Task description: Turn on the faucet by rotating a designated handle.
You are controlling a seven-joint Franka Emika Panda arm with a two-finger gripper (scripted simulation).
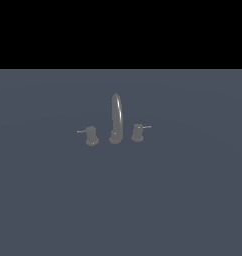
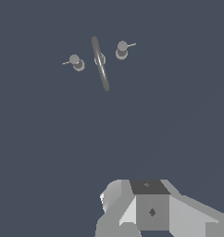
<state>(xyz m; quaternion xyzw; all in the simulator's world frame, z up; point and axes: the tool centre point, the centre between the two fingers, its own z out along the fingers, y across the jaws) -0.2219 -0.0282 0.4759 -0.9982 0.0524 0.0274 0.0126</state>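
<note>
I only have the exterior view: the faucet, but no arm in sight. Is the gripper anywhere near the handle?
Observer: No. In the wrist view the gripper is well apart from the handle, touching nothing.
Operator: Open or shut?
Observer: Cannot tell; only its grey body shows, cut off at the frame edge.
Operator: Does the spout overhang the handle?
Observer: No. Seen from above, the spout runs between the two valves, apart from both levers.

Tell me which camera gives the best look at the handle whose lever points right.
The exterior view. It shows the handle side-on, with its stubby body and thin lever both distinct beside the spout. The wrist view sees the same handle from above, so its body is foreshortened, though the lever shows there too.
</note>
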